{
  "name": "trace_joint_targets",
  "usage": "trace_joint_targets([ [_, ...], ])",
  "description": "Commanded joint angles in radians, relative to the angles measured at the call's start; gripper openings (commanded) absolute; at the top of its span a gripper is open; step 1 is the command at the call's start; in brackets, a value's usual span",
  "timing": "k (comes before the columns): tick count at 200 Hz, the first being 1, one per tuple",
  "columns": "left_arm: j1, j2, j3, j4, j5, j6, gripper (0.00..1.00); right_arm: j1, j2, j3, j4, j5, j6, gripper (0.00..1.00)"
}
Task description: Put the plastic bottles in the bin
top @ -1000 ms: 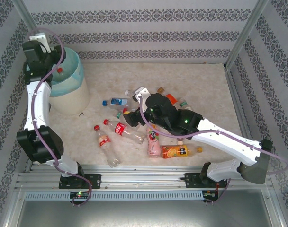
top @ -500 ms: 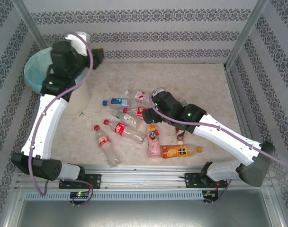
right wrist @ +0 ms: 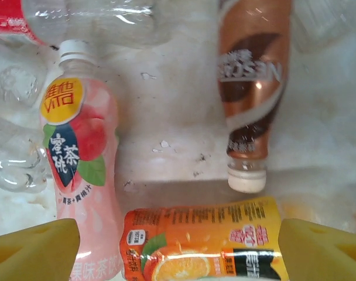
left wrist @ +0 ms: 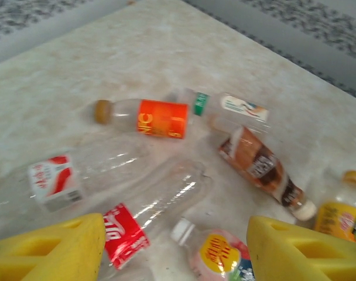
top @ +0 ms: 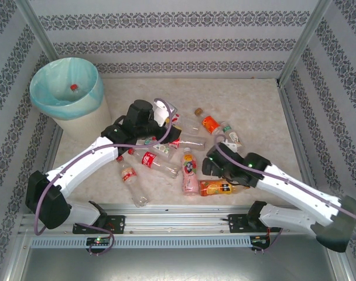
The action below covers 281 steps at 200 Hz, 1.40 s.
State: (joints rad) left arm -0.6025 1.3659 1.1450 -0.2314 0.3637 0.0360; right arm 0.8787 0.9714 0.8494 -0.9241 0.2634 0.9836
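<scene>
Both arms are down over the scatter of plastic bottles in the middle of the counter [top: 254, 105]. I read this as the pick-up step, with each arm lining up on a bottle and nothing lifted. The bin [top: 81, 122] stands at the far left corner, well apart from the pile. One red-capped bottle [top: 74, 88] lies inside its teal liner, and roughly ten others lie on the counter.

The right jaws stand wide open and hold nothing. On the right wrist view their yellow fingers [right wrist: 31, 246] sit either side of the orange juice bottle [right wrist: 204, 237], which lies lengthwise between them with its neck end running on past the right one. The pink bottle [right wrist: 78, 152] lies just beside it, touching or nearly so. The brown bottle [right wrist: 251, 82] points its white cap at it from beyond. I judge the orange bottle to be the target. The next move calls for about a quarter turn of the wrist, a short drop and a close across its body, taking care that the finger on the pink side doesn't snag that neighbour.

The left jaws are open too, and empty. Below them I see a clear bottle with a red label [left wrist: 149, 225], a clear one with a red-and-white label [left wrist: 67, 178] and, farther out, an orange-labelled one [left wrist: 149, 117]. The red-labelled bottle lies nearest the middle of the gap but slanted. I'd turn the wrist square to it before descending, then carry it over to the bin.
</scene>
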Motion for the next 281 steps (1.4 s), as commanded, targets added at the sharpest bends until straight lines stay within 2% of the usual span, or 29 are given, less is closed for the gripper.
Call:
trace_joint_targets([
  [1,-0.005,-0.034,-0.026,0.093,0.110,0.072,0.66,-0.002,-0.040,-0.065,0.089,-0.059,0.145,0.81],
  [15,-0.005,-0.042,-0.035,0.082,0.030,0.029,0.66,0.018,0.006,-0.042,0.173,-0.121,0.091,0.79],
  [38,-0.004,-0.094,-0.071,0.054,-0.152,-0.090,0.66,0.128,0.164,0.115,0.157,-0.063,-0.027,0.79],
  [58,-0.003,-0.181,-0.138,0.016,-0.310,-0.194,0.66,0.195,0.310,0.238,0.181,-0.095,-0.135,0.79],
  [80,0.000,-0.287,-0.198,-0.103,-0.532,-0.279,0.66,0.264,0.480,0.351,0.248,-0.186,-0.248,0.80],
  [100,0.014,-0.378,-0.229,-0.209,-0.751,-0.294,0.66,0.314,0.636,0.472,0.259,-0.221,-0.350,0.81],
  [117,0.052,-0.441,-0.224,-0.278,-0.890,-0.287,0.66,0.330,0.760,0.591,0.235,-0.273,-0.428,0.81],
  [140,0.137,-0.509,-0.220,-0.299,-0.945,-0.220,0.67,0.348,0.878,0.695,0.237,-0.309,-0.513,0.81],
  [156,0.187,-0.537,-0.230,-0.245,-1.022,-0.087,0.68,0.350,0.944,0.736,0.242,-0.330,-0.551,0.81],
  [164,0.201,-0.544,-0.239,-0.188,-1.089,-0.005,0.75,0.351,0.976,0.760,0.234,-0.333,-0.563,0.81],
  [172,0.224,-0.548,-0.247,-0.126,-1.138,0.078,0.76,0.350,1.004,0.783,0.222,-0.337,-0.574,0.81],
  [187,0.280,-0.558,-0.254,-0.039,-1.168,0.170,0.77,0.352,1.047,0.815,0.205,-0.350,-0.588,0.81],
  [224,0.382,-0.605,-0.293,0.091,-1.157,0.260,0.77,0.352,1.121,0.845,0.189,-0.361,-0.648,0.80],
  [251,0.415,-0.635,-0.310,0.150,-1.157,0.331,0.80,0.353,1.183,0.899,0.146,-0.350,-0.672,0.81],
  [281,0.416,-0.677,-0.322,0.158,-1.098,0.313,0.81,0.353,1.250,0.951,0.119,-0.366,-0.668,0.81],
])
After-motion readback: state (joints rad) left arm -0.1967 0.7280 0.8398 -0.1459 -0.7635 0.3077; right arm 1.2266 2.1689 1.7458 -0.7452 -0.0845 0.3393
